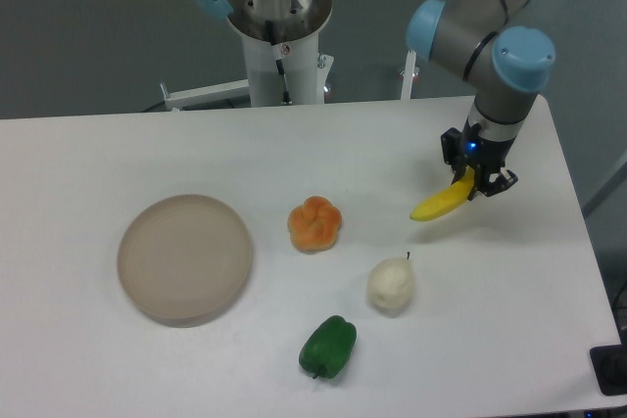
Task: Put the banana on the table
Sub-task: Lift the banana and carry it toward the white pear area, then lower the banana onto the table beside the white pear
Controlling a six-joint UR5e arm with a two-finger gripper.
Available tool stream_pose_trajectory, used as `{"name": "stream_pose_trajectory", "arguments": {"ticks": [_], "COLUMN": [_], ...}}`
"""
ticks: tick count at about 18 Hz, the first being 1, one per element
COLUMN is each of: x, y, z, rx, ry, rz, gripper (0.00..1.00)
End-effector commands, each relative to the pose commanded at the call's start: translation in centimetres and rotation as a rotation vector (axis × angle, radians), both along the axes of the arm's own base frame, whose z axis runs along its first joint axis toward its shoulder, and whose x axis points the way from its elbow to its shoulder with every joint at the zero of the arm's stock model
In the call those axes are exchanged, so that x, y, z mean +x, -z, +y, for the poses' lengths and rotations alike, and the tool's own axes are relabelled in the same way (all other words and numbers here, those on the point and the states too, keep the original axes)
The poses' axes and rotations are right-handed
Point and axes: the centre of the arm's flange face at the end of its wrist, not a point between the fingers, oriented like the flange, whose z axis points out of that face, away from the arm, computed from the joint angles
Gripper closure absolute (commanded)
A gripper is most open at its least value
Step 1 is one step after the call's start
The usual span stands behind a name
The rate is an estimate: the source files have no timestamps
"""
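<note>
My gripper [473, 180] is pinching the banana [440, 203] by its upper right end, fingers pressed against the fruit. The banana slants down and to the left from my fingertips, its free tip pointing toward the middle of the table [118, 154]. A faint shadow lies on the white surface below it, and I cannot tell whether the lower tip touches the tabletop or hangs just above. I am over the right part of the table, near its far edge. The pear [390, 285] lies nearer the front and a little left of the banana, apart from it. The orange fruit [314, 223] sits further left, the green pepper [328, 347] nearer the front, the round plate [185, 257] well away on the left.
</note>
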Motion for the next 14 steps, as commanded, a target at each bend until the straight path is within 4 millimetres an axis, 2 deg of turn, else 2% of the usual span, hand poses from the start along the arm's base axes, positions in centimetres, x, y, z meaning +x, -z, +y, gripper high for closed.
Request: {"name": "stream_pose_trajectory", "arguments": {"ticks": [6, 14], "x": [0.3, 0.3], "y": [1.8, 2.2], "z": [0.2, 0.5], "rx": [-0.015, -0.018], "ry": [0.011, 0.011], "rz": [-0.008, -0.013], "gripper": [0.74, 0.74]}}
